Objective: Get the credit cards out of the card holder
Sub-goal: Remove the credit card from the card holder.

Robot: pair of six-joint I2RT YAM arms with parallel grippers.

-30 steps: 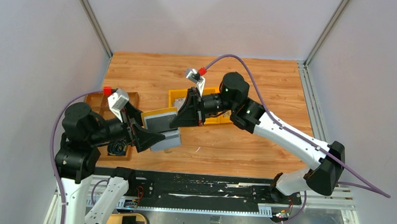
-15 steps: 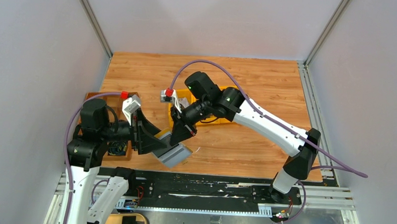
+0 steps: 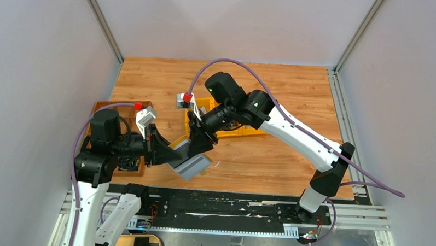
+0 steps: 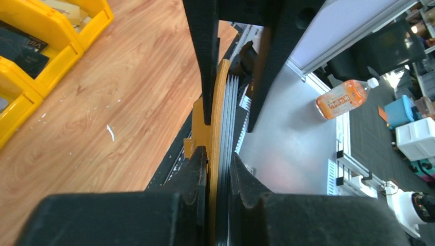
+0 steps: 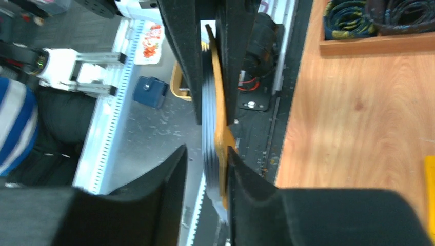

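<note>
Mustard-yellow leather, seen edge-on: the card holder (image 4: 215,123) hangs in the air above the worktop's (image 3: 247,162) near edge, left of centre, pinched tight in my left gripper (image 4: 218,154). Its long axis runs crosswise between those fingers and my right gripper (image 5: 206,150). That one straddles the opposite long side narrowly, one pad on the leather and the other just clear of the thin, grey, stacked cards (image 5: 208,113). I judge the right arm better placed to pull.
</note>
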